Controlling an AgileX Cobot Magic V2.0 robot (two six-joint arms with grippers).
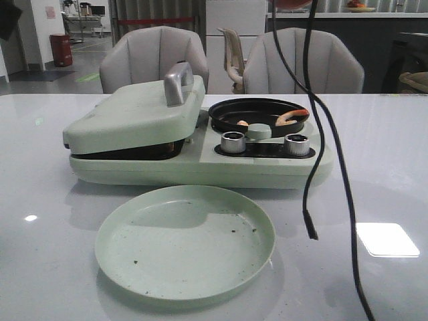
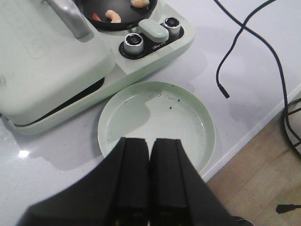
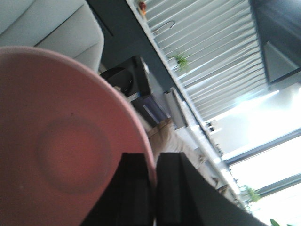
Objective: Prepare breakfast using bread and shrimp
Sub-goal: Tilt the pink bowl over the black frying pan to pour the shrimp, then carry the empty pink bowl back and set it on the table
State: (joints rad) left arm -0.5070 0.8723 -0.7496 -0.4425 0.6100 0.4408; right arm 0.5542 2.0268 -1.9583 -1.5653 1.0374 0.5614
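the shrimp [image 1: 289, 118] are being shown lying in the black round pan [image 1: 257, 114] of a pale green breakfast maker [image 1: 200, 167], whose lid [image 1: 134, 120] is being kept down over the griddle side, so that no bread is being seen. in the left wrist view the left gripper [image 2: 150, 155] is being held with its jaws pressed together on nothing; just beyond its fingertips an empty pale green plate [image 2: 117, 113], speckled with dark crumbs, is being rested on the white table [image 1: 388, 167], and the shrimp [image 2: 113, 16] are lying well beyond the jaws, past the plate and two silver knobs [image 2: 134, 41]. in the right wrist view the right gripper [image 3: 154, 162] is being clamped on the rim of a pink bowl [image 3: 61, 141], which is being held tipped against a background of chairs and windows; no shrimp are being seen at these jaws. a black cable [image 1: 314, 167] is being left dangling over the table on the robot's right.
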